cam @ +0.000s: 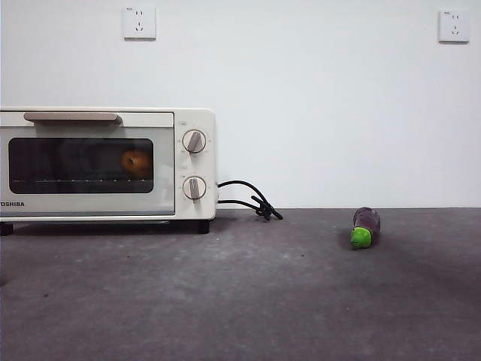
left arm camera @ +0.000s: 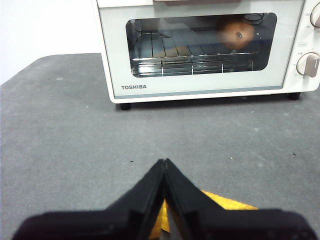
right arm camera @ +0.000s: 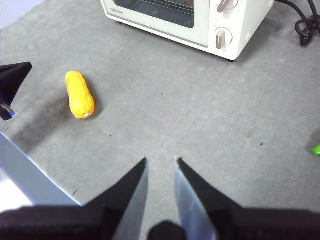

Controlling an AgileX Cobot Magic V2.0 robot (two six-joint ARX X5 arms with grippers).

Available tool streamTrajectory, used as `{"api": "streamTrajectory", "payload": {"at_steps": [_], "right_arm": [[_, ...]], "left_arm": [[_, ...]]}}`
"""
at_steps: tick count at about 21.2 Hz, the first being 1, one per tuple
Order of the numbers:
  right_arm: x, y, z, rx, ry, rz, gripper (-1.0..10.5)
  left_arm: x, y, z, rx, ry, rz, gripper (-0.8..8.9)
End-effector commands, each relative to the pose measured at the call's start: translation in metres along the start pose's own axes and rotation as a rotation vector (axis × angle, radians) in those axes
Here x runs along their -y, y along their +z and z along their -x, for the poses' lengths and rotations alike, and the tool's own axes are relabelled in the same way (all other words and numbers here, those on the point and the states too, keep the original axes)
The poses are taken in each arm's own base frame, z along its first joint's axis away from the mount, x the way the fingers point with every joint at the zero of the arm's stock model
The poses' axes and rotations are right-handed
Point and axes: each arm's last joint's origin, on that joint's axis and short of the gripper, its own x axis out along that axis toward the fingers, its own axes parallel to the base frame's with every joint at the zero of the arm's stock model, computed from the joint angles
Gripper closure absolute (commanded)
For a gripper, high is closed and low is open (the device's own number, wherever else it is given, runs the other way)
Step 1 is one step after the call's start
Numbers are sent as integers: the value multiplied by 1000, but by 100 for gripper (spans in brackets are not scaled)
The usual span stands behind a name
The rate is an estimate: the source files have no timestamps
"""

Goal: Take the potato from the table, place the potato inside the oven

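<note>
The orange-tan potato [cam: 136, 163] lies on the rack inside the cream-white oven [cam: 197, 120], behind its closed dark glass door. In the left wrist view the potato [left arm camera: 237, 34] shows through the glass of the oven [left arm camera: 200, 85]. My left gripper [left arm camera: 164, 162] is shut on nothing, low over the grey table [left arm camera: 75, 130] some way in front of the oven door. My right gripper [right arm camera: 161, 161] is nearly closed and empty above bare table [right arm camera: 200, 110], away from the oven [right arm camera: 235, 20]. Neither gripper appears in the front view.
A yellow corn cob [right arm camera: 79, 94] lies on the table near the left arm's black tip [right arm camera: 12, 80]. A small purple eggplant [cam: 365, 227] with a green cap lies to the right. The oven's black cord [cam: 252, 199] trails beside it. The table's edge [right arm camera: 35, 175] runs close by.
</note>
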Motion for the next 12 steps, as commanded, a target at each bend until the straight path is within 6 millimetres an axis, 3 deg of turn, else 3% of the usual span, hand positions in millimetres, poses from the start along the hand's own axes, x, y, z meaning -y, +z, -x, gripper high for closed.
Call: {"api": "streamTrajectory", "payload": {"at_steps": [1, 8, 12], "right_arm": [[0, 0, 0, 3, -3, -10, 853], [10, 2, 8, 47, -101, 102, 852], [44, 12, 23, 141, -180, 75, 853]], "left_arm": [[0, -3, -1, -3, 0, 11, 818], [0, -3, -1, -3, 0, 11, 817], [0, -3, -1, -3, 0, 11, 818]]}}
